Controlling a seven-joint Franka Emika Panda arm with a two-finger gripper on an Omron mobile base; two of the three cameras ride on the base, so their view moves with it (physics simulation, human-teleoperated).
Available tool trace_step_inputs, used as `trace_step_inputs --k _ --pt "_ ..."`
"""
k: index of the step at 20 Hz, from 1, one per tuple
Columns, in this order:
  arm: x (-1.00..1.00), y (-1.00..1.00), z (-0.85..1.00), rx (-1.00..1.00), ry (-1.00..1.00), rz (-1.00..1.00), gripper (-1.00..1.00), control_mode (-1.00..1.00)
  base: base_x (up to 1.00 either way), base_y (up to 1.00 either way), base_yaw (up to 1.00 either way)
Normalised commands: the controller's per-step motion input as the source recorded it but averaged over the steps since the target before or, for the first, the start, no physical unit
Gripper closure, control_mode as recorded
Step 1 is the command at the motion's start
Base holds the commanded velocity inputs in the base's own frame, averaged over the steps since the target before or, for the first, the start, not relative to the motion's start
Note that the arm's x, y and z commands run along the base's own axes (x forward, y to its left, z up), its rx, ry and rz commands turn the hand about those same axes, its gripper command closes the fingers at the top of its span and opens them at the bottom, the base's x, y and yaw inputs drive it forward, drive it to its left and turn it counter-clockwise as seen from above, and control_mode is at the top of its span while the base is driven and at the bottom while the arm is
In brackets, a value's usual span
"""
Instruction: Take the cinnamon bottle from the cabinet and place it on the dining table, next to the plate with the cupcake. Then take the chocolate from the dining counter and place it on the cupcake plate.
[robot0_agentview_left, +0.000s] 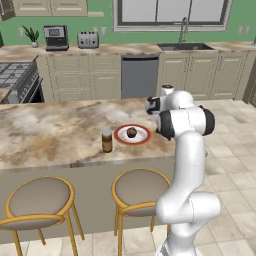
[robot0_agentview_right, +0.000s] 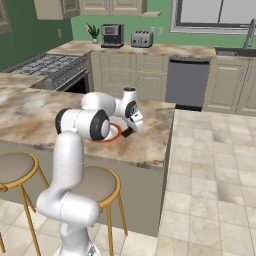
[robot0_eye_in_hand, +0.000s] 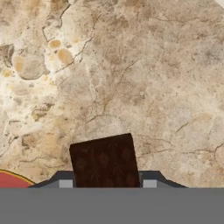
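In the left base view the arm hid the hand and the chocolate. In the hand view the hand (robot0_eye_in_hand: 107, 183) was closed on the chocolate (robot0_eye_in_hand: 105, 159), whose lower end was cut off by the fingers (robot0_eye_in_hand: 65, 183); its long axis ran away from the hand, above the surface (robot0_eye_in_hand: 131, 65). The plate (robot0_agentview_left: 142, 135) lay just left, the bottle (robot0_agentview_left: 107, 141) left of it.

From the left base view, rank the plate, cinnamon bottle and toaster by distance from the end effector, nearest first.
1. Plate, just left of the arm on the counter.
2. Cinnamon bottle, left of the plate.
3. Toaster, on the far back counter.
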Motion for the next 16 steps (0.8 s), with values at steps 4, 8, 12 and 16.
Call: trace_step_inputs --k 4,8,12,16 --pt "0.01 0.47 0.00 0.00 0.00 -0.01 1.00 -1.00 0.00 0.00 0.00" --pt "0.00 0.27 0.05 0.00 0.00 0.00 1.00 -1.00 0.00 0.00 0.00" --pt "0.00 0.37 0.00 0.01 0.00 0.00 1.00 -1.00 0.00 0.00 0.00" --pt "-0.04 0.41 0.00 0.01 0.00 0.00 1.00 -1.00 0.00 0.00 0.00"
